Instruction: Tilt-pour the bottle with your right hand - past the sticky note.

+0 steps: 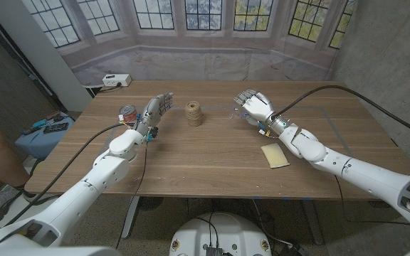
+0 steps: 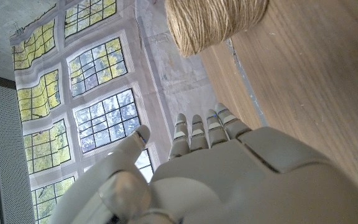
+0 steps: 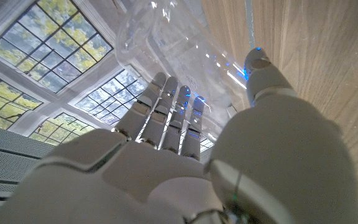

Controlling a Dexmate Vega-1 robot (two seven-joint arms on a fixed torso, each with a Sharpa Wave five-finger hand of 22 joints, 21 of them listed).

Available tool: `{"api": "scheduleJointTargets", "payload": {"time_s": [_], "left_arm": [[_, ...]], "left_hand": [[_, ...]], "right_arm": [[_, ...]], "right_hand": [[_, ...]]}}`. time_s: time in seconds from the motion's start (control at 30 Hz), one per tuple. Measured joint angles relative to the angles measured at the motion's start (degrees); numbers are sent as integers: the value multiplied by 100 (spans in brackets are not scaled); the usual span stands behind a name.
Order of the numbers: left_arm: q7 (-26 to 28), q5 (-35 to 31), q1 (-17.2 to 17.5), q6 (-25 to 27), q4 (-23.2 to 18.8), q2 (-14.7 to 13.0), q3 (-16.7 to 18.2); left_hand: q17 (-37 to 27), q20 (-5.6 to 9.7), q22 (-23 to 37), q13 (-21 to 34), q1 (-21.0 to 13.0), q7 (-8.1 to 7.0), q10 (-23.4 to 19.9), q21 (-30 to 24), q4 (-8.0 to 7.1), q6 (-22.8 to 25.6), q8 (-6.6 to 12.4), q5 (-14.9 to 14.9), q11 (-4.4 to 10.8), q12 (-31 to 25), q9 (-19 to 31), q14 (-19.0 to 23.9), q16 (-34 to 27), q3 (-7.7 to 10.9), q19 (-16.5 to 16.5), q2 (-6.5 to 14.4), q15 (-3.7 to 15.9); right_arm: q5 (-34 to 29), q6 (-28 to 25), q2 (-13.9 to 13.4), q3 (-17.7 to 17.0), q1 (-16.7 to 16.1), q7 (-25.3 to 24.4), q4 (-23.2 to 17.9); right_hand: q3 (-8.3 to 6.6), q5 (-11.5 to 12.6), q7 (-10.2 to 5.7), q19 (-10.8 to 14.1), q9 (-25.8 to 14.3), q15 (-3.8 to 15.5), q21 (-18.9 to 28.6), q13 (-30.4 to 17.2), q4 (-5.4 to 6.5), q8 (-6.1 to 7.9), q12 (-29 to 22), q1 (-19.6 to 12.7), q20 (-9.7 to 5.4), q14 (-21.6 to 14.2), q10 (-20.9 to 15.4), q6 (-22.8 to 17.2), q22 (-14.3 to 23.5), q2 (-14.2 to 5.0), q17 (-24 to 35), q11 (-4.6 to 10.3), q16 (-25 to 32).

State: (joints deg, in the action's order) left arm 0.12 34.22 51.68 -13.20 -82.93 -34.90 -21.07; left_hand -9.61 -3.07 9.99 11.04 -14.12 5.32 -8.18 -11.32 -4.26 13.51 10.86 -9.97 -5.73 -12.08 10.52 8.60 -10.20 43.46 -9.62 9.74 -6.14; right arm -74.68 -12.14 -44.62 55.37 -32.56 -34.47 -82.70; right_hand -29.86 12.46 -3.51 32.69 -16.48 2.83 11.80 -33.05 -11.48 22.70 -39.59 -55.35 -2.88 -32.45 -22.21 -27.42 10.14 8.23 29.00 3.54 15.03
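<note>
The right robot hand [image 1: 253,107] is wrapped around the clear plastic bottle [image 3: 166,43], fingers on one side and thumb on the other. The bottle stands on the wooden worktop [image 1: 212,153], well right of the twine spool [image 1: 194,113]; whether anything is inside it cannot be told. The yellow sticky note [image 1: 275,155] lies nearer the robot than the bottle. Left of the spool, the left robot hand [image 1: 151,114] holds nothing, fingers extended, just beside a small can [image 1: 127,114].

1. Soft, even daylight falls across the wooden table [image 1: 212,153], with faint shadows beneath both arms
2. Head view bends straight lines near its edges
3. White highlights glint on the clear bottle [image 3: 179,53]; the right hand [image 3: 185,168] before it is slightly soft
</note>
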Motion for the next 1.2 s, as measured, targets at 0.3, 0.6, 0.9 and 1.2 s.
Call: {"api": "scheduleJointTargets", "payload": {"time_s": [0.3,0.6,0.9,1.2], "left_arm": [[21,16,11,1,-50,-7,11],[62,1,45,13,-110,-30,21],[89,-6,73,33,-157,-43,25],[127,-25,81,67,-191,-59,28]], "left_hand": [[0,0,0,0,0,0,0,0,0,0,0,0,0,0,0,0,0,0,0,0,0],[0,0,0,0,0,0,0,0,0,0,0,0,0,0,0,0,0,0,0,0,0],[0,0,0,0,-29,0,0,0,0,0,0,0,0,0,0,0,0,0,0,29,0],[0,0,0,0,-29,0,0,0,-1,0,0,0,0,0,0,0,0,0,0,29,0]], "right_arm": [[-191,120,-172,55,114,122,-11],[-253,160,-205,54,171,153,40],[-269,165,-198,50,180,156,99],[-268,146,-129,62,180,125,204]], "right_hand": [[-36,11,-27,-61,15,22,0,1,34,26,3,-36,-20,39,0,-26,0,36,11,0,-21],[-36,11,-27,-61,27,22,0,19,35,26,22,-34,-19,39,0,-25,0,34,36,1,-43],[-52,10,-25,-60,26,22,0,13,19,25,44,-32,-19,38,-28,-24,0,32,63,28,-66],[-70,10,-41,-60,26,22,0,-3,2,24,57,-32,-19,39,-30,-40,0,32,63,31,-66]]}}
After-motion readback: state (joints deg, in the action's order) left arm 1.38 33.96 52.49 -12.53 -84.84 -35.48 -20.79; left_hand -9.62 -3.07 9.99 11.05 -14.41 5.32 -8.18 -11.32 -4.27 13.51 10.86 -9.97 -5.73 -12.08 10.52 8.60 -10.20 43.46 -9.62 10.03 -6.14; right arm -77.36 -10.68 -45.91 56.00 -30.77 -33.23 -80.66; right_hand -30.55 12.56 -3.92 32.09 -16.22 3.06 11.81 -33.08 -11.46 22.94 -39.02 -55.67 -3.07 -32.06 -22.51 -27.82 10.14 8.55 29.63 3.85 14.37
